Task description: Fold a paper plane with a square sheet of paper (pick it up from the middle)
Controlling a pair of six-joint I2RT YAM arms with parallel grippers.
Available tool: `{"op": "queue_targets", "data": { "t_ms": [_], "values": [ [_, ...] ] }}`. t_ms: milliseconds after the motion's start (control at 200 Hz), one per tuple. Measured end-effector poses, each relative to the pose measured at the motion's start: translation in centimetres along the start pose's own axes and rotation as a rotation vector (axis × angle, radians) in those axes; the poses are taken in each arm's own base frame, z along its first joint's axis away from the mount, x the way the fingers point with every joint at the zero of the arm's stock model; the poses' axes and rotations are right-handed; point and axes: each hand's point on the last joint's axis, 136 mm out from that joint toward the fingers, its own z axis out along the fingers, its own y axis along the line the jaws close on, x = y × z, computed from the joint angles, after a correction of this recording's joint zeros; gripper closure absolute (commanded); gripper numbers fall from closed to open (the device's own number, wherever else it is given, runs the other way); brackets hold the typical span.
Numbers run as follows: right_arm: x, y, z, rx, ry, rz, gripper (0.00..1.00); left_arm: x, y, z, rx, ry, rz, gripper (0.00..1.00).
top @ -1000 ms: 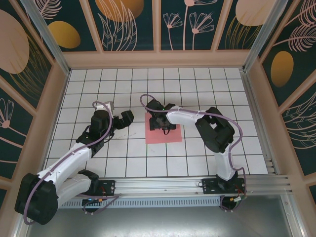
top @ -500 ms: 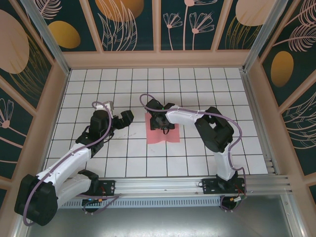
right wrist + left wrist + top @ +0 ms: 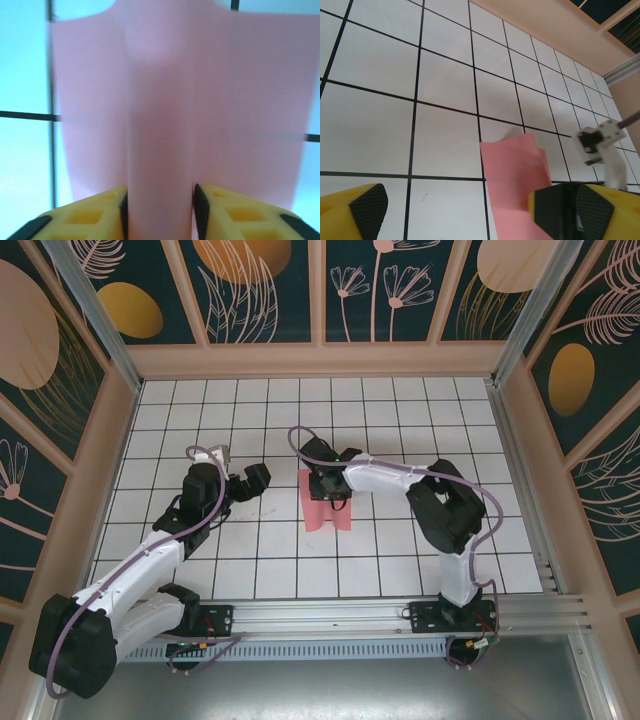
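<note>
The square sheet of paper (image 3: 165, 90) humps, pinched mid-sheet between the narrow jaws of the right gripper (image 3: 160, 197). Pick-up is in hand: a steady lift comes next, and the left gripper (image 3: 252, 483) gapes wide.

Smooth matt sheet of paper (image 3: 165, 100)

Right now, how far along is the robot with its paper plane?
Barely begun. Done: the right gripper sits on the middle of the pink square sheet of paper. In hand: its fingers pinch the sheet into a raised ridge, buckling it off the tiled table. Still to do: every fold; no crease or dart shape shows, and the left gripper hangs open beside it.
</note>
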Motion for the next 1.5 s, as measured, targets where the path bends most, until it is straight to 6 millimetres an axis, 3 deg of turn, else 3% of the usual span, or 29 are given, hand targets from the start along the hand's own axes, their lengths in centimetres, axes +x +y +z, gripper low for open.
{"op": "queue_targets", "data": {
  "t_ms": [260, 370, 651, 896, 1071, 1376, 1501],
  "values": [
    [-2.7, 1.9, -6.6, -0.399, -0.146, 0.136, 0.59, 0.1, 0.0, 0.0, -0.001, 0.003, -0.001, 0.01],
    [-3.3, 1.6, -8.1, -0.579, -0.190, 0.222, 0.57, 0.1, -0.1, 0.0, 0.005, 0.007, -0.001, 0.01],
    [-1.4, 1.5, -5.9, -0.732, -0.146, 0.363, 0.55, 1.7, -0.5, 0.7, 0.046, 0.083, -0.015, 0.01],
    [0.2, 0.4, -3.1, -0.707, -0.089, 0.485, 0.54, 4.0, -1.2, 1.6, 0.105, 0.198, -0.042, 0.01],
    [1.6, -0.8, -1.7, -0.662, -0.065, 0.550, 0.44, 5.9, -1.6, 2.6, 0.149, 0.288, -0.085, 0.05],
    [2.4, -2.1, -1.2, -0.589, -0.060, 0.546, 0.33, 8.6, -2.4, 4.2, 0.217, 0.414, -0.167, 0.12],
    [2.6, -2.4, -1.6, -0.558, -0.054, 0.519, 0.33, 9.1, -3.3, 4.6, 0.245, 0.443, -0.174, 0.20]
  ]
}}
